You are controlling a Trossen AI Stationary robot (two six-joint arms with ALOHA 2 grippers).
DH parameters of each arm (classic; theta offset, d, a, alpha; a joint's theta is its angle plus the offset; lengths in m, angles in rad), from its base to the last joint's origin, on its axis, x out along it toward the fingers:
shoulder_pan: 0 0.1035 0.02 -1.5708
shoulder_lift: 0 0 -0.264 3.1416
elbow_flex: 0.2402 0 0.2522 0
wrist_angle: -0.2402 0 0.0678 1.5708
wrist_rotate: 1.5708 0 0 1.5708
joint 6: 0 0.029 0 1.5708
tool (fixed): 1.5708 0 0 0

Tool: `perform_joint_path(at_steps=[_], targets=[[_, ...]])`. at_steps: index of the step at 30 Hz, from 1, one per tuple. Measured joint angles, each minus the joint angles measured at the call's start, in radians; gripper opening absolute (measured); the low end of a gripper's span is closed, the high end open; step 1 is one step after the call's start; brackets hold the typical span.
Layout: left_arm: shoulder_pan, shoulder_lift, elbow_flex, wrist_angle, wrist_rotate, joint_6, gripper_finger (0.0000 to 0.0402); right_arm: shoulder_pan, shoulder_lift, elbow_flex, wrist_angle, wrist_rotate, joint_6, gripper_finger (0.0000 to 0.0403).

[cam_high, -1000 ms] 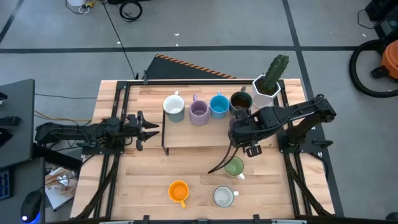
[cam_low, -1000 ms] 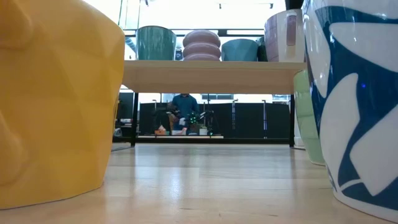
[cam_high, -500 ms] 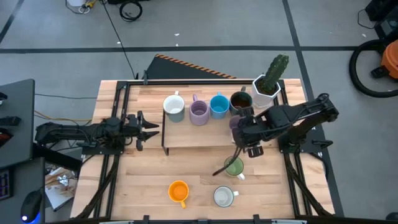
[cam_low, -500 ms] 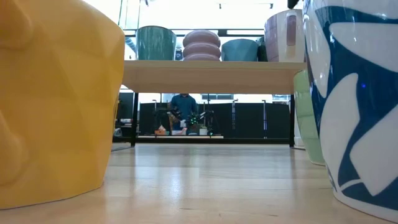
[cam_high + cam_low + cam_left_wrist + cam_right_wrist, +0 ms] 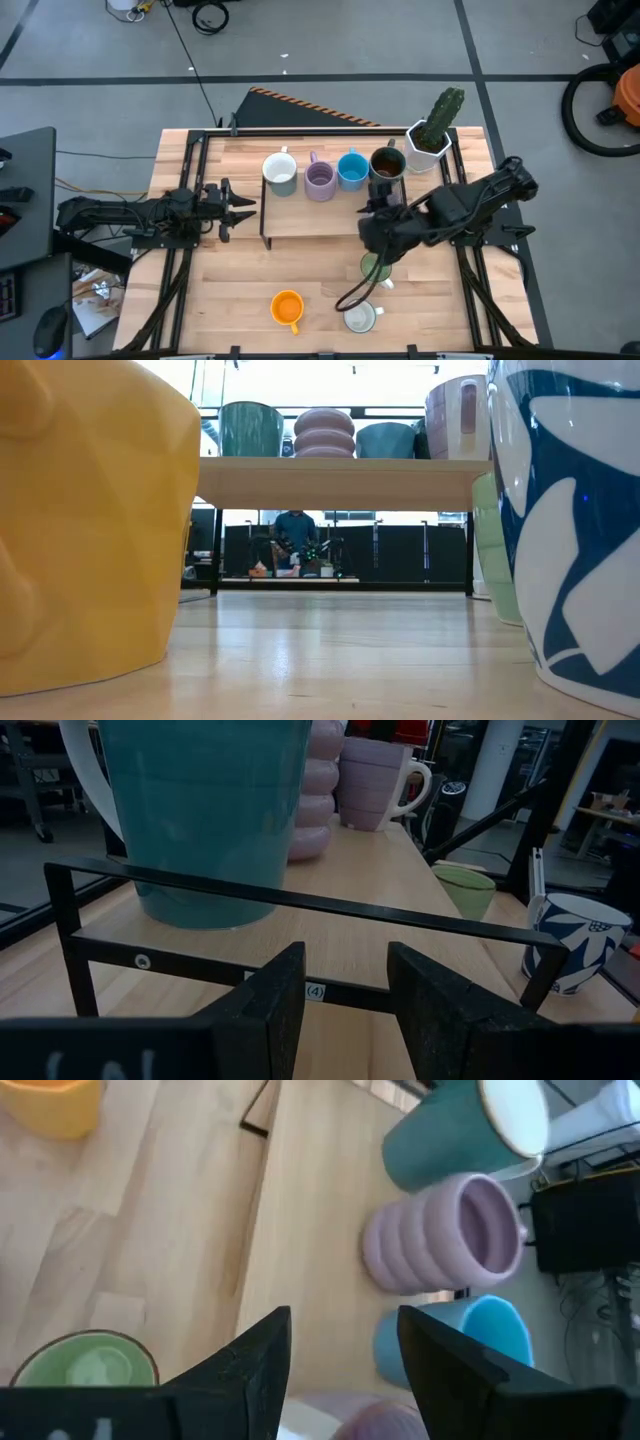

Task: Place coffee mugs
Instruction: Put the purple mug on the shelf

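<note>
Placing step part done, judging by the layout; on the raised shelf (image 5: pixel 300 225) toward the tabletop's far edge, a row of a teal-and-white mug (image 5: pixel 280 172), a ribbed lavender mug (image 5: pixel 320 181), a blue mug (image 5: pixel 352 170) and a dark brown mug (image 5: pixel 387 163); at the shelf's right end in the low view, a second lavender mug (image 5: pixel 455 415), upright, hidden under the arm from above.

Right end effector (image 5: pixel 340 1345) over the shelf's front edge at its right end, fingers apart, nothing clearly clamped between them; just below it on the tabletop, the green mug (image 5: pixel 376 268), upright, just in front of the shelf.

Near the tabletop's front edge, an orange mug (image 5: pixel 287 306) and a white patterned mug (image 5: pixel 360 317), both off the shelf.

Left end effector (image 5: pixel 345 990) waiting at the tabletop's left edge, beside the shelf's left end, fingers apart and empty.

Likely next: a drop onto the green mug, a grip on its rim or handle, then a lift clear of the shelf edge and of the mugs already in the row.
</note>
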Motion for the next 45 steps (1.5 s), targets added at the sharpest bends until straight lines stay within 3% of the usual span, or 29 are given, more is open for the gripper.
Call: perform_joint_path(at_steps=[11,19,26,45], targets=[[0.0,0.0,0.0,0.0,0.0,0.0,0.0149,-0.007,0.116,0.0,0.01,-0.003,0.142,0.017],[0.0,0.0,0.0,0.0,0.0,0.0,0.0149,-0.023,0.129,0.0,-0.002,-0.069,0.24,0.0168],[0.0,0.0,0.0,0.0,0.0,0.0,0.0149,-0.032,0.133,-0.031,-0.125,-0.087,0.337,0.0168],[0.0,0.0,0.0,0.001,0.003,0.001,0.0149,-0.015,0.133,-0.094,-0.218,-0.17,0.473,0.0163]])
